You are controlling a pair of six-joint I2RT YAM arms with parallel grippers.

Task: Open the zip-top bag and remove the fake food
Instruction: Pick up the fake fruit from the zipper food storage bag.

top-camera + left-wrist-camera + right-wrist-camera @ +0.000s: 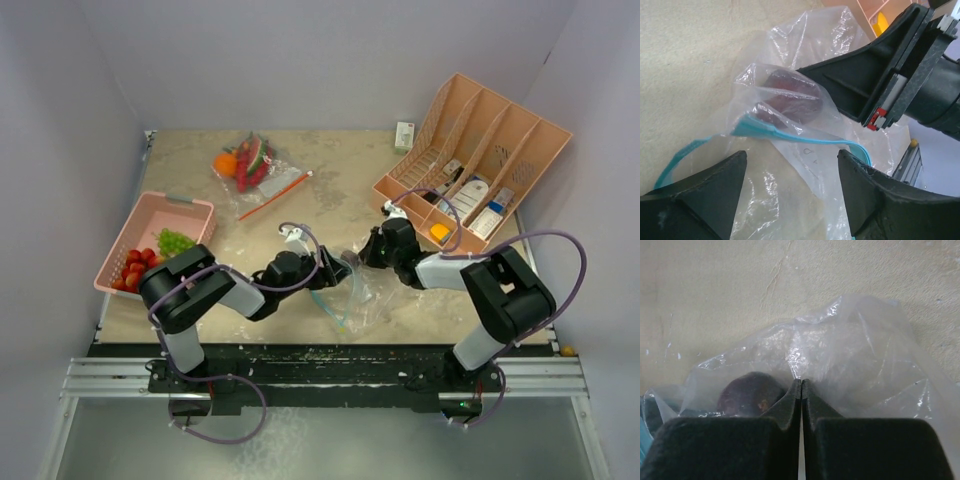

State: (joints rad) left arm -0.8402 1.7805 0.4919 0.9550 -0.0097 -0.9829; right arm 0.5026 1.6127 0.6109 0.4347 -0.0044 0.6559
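The clear zip-top bag (352,298) lies crumpled at mid-table between both arms, its blue zip strip (790,133) curling across the left wrist view. A dark purple plum (790,95) sits inside it and shows through the film beside the right fingers (747,392). My right gripper (801,381) is shut, pinching the bag's plastic (860,350) next to the plum; from the left wrist view its black fingers (865,65) reach in from the upper right. My left gripper (791,155) hangs open just over the bag's mouth with only loose film under it.
A pink basket (170,201) at the left holds red strawberries (133,268) and a bunch of green grapes (175,241). At the back is a second bag of fake food (248,163) with an orange zip strip. A tan organizer (500,130) with bottles and boxes stands back right.
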